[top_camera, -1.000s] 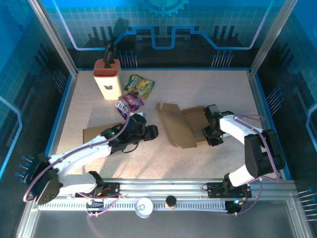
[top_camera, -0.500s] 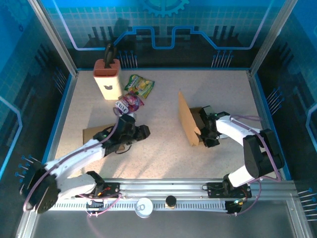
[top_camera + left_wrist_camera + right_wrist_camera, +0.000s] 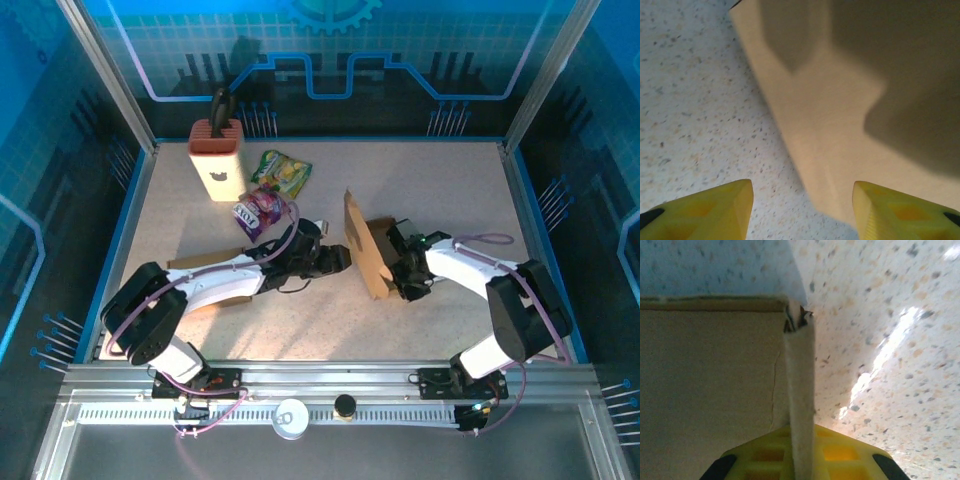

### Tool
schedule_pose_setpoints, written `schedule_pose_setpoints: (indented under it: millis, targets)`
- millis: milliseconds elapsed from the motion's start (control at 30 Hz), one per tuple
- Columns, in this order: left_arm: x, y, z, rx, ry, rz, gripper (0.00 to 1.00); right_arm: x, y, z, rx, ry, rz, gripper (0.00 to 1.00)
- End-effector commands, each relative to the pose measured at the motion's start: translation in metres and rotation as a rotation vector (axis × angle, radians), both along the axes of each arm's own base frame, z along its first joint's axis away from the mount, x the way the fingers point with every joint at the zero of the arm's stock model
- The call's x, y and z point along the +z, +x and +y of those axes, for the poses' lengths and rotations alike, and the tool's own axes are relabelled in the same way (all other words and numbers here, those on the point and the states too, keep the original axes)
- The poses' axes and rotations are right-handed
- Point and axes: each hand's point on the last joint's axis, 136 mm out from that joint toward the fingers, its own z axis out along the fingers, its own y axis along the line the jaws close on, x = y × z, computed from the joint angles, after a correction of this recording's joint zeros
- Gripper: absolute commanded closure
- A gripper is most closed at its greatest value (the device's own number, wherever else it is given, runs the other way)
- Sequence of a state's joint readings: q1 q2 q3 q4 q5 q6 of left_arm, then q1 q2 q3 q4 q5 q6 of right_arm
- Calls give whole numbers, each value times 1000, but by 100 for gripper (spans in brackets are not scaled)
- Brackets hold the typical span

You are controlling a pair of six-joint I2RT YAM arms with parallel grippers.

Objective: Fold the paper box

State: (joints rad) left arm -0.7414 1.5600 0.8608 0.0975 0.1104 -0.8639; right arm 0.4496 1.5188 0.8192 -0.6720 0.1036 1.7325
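Note:
The brown paper box (image 3: 362, 250) is a half-folded cardboard piece at the table's centre, with one panel raised on edge. My right gripper (image 3: 402, 272) is shut on the box's right side. In the right wrist view a thin cardboard edge (image 3: 801, 390) runs up from between its yellow fingers (image 3: 850, 452), and a broad panel lies to its left. My left gripper (image 3: 338, 262) is just left of the raised panel, pointing at it. In the left wrist view it is open (image 3: 802, 212), and the tan panel (image 3: 840, 115) stands ahead between the spread fingertips (image 3: 715, 210) without touching them.
A knife block (image 3: 217, 160) stands at the back left. A green snack bag (image 3: 282, 172) and a purple one (image 3: 260, 207) lie near it. A flat cardboard sheet (image 3: 195, 270) lies under the left arm. Metal posts and blue walls enclose the table.
The right gripper raised the flat cardboard on edge and dragged it a little left. The left gripper drew back, then reached right to the raised panel.

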Motion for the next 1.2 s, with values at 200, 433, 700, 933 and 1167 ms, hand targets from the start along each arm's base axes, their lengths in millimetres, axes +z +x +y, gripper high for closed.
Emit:
schedule_pose_setpoints:
  millis: [200,433,700,933,1167]
  targets:
    - [0,3,-7,3,-8,-12,44,-2,-5,7,57,-10,-62,73]
    - [-2,2,-10,-2,-6,-10,44,41,3,-6,113,-59,-219,50]
    - [1,2,-13,-10,1,-14,44,95,11,-13,212,-75,-391,30]
    - [4,0,-11,-11,10,-22,44,165,30,-23,444,-193,-603,25]
    - [11,-3,-9,-16,24,-37,44,256,30,71,1149,42,-1019,30]
